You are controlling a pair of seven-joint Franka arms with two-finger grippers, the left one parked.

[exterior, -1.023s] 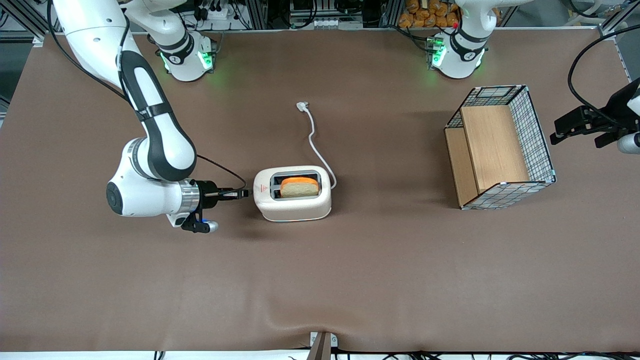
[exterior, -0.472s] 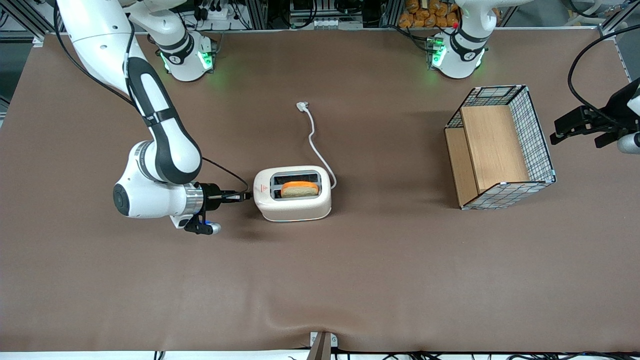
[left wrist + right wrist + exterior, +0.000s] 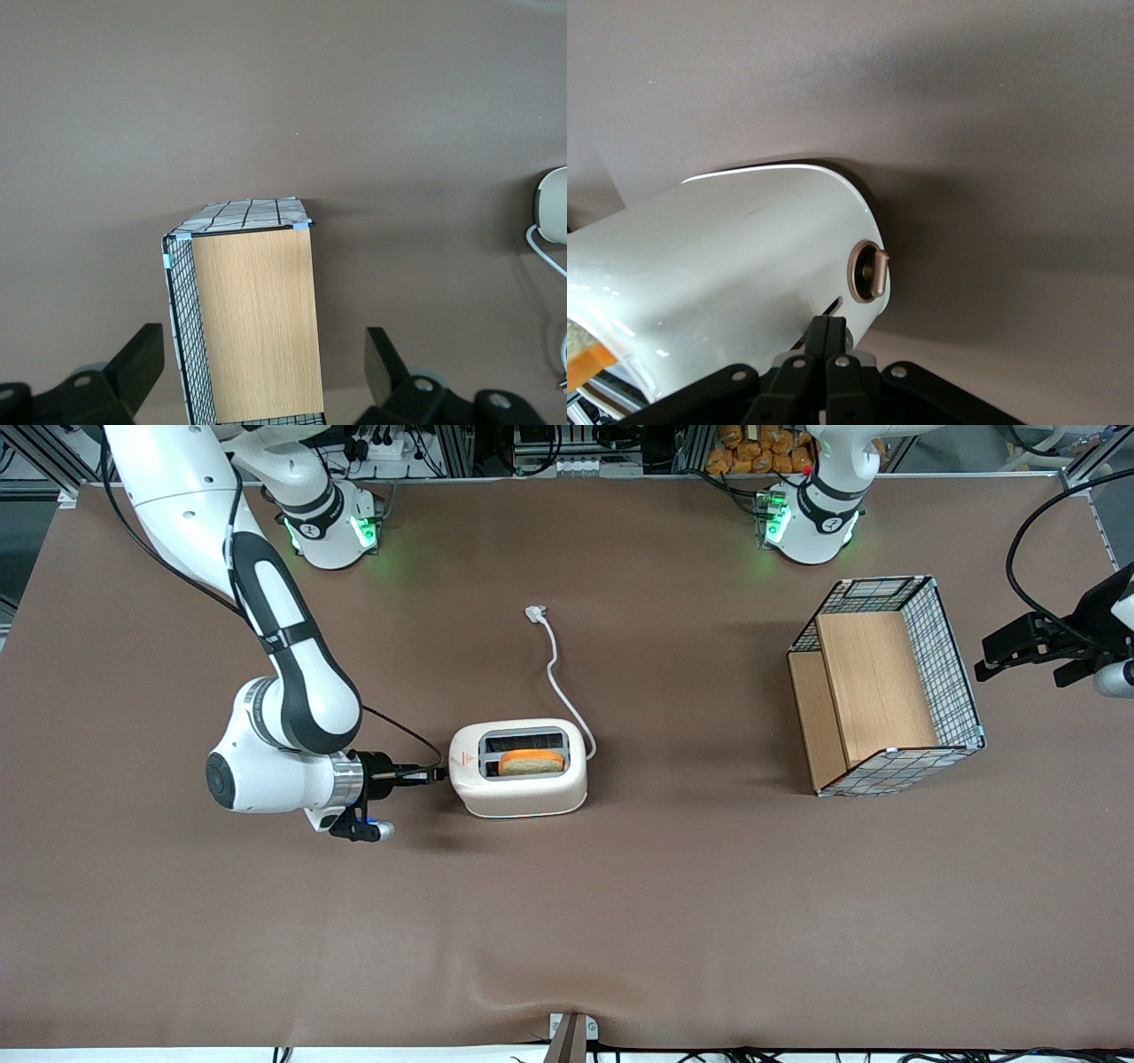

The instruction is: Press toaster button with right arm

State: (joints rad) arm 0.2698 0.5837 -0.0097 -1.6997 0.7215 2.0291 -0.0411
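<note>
Slim black pincer (image 3: 436,774), fingers closed together, pressed against small cream-white toaster's (image 3: 518,768) narrow end, at 9 o'clock in the front view.

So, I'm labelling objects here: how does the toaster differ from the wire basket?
The toaster is smaller, rounded and solid cream-white; the wire basket is larger, boxy, mesh with wooden panels. The toaster holds a bread slice and has the shut gripper at its narrow end; the basket lies toward the parked arm's end. Both sit on the brown table.
</note>
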